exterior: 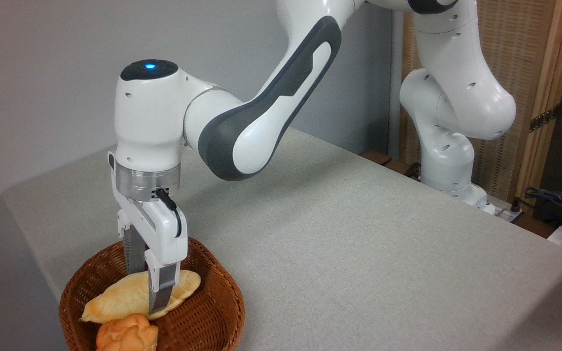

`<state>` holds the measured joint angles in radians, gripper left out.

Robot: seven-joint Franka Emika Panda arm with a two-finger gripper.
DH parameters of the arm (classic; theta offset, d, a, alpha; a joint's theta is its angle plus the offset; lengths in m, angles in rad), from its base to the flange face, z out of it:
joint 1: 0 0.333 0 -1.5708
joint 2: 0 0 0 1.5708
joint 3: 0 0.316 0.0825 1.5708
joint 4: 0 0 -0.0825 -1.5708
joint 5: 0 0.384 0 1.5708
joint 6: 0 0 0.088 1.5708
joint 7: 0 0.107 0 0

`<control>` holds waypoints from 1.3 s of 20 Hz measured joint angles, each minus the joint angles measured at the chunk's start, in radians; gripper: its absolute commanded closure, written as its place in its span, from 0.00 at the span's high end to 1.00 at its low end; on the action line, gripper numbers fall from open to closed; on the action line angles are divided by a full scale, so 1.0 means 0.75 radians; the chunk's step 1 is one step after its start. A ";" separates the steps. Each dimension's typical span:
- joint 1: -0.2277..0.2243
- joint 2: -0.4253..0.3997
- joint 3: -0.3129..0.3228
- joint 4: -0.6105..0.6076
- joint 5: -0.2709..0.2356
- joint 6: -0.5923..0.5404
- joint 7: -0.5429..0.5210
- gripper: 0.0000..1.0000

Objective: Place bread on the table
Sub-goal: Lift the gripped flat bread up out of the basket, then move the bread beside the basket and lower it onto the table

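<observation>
We see the arm's jaws (147,292) reaching straight down into the wicker basket (212,312) at the near left corner of the tabletop (359,243), open astride the middle of the long pale bread (115,300), which lies inside beside a knobbly bun (127,335).

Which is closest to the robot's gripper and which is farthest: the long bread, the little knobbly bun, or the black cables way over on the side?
From the gripper:
1. The long bread, in the basket; the gripper's fingers straddle it.
2. The knobbly bun, just below at the basket's front.
3. The black cables, far right, past the table's edge.
</observation>
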<state>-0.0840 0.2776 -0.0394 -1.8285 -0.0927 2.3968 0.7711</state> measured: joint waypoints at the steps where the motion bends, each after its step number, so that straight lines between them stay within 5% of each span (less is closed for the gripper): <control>1: 0.000 0.000 0.001 0.000 0.000 0.000 0.001 0.37; 11: -0.001 -0.022 0.000 0.011 -0.001 -0.011 0.002 0.38; 26: 0.000 -0.286 -0.003 0.012 -0.094 -0.401 -0.054 0.49</control>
<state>-0.0843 0.0633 -0.0420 -1.8196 -0.1634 2.0962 0.7307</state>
